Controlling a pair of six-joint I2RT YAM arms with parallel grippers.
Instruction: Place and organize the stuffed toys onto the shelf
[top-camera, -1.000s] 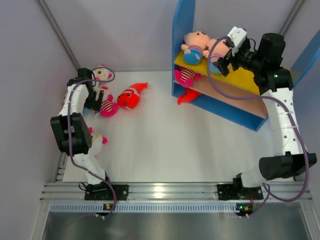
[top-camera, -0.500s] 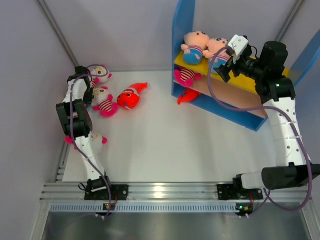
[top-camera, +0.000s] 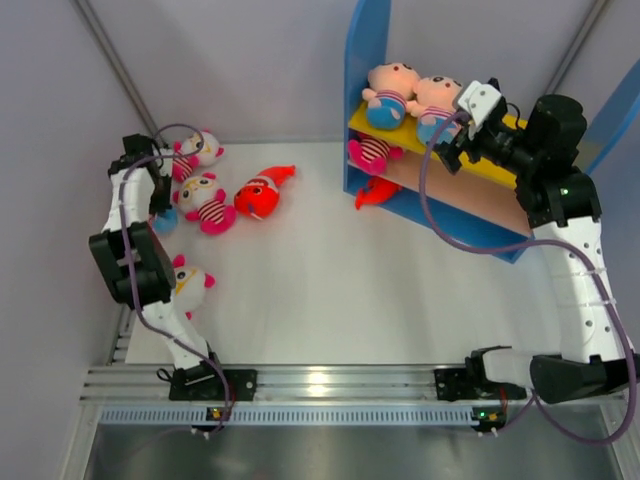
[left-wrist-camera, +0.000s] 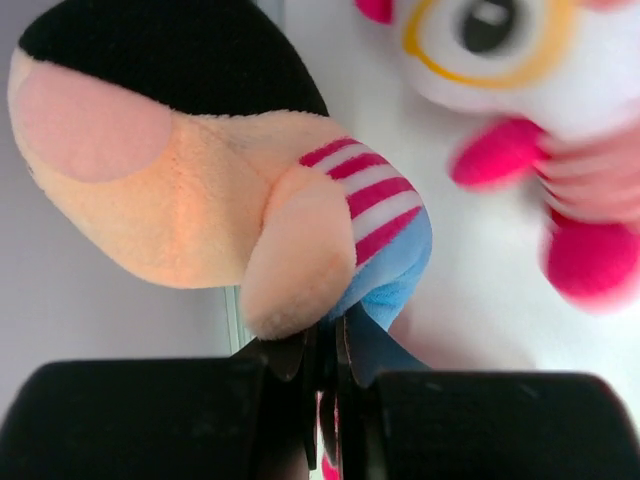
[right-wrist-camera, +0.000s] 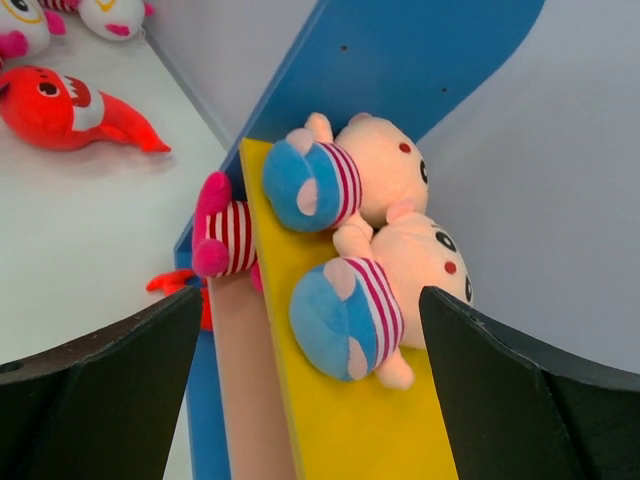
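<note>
The shelf (top-camera: 366, 40) stands at the back right. Two peach stuffed toys (top-camera: 392, 92) (right-wrist-camera: 380, 290) lie side by side on its yellow top board (right-wrist-camera: 340, 420). A striped pink doll (top-camera: 372, 152) sits on the tan middle board and a red fish (top-camera: 375, 192) on the blue base. My right gripper (top-camera: 455, 150) (right-wrist-camera: 310, 295) hovers open just off the top board, holding nothing. At the table's far left my left gripper (top-camera: 158, 210) (left-wrist-camera: 328, 345) is shut on the blue pants of a peach doll (left-wrist-camera: 190, 200), which the arm mostly hides in the top view.
Three pink-eared dolls (top-camera: 200, 150), (top-camera: 205, 200), (top-camera: 190, 280) and a red fish (top-camera: 260, 195) lie on the white table at the left, close to my left arm. A grey wall runs beside them. One pink-eared doll (left-wrist-camera: 520, 60) lies right beside the held doll.
My left gripper closed from wide open onto the peach doll. My right gripper drew back a little, uncovering more of the second peach doll on the top board.
</note>
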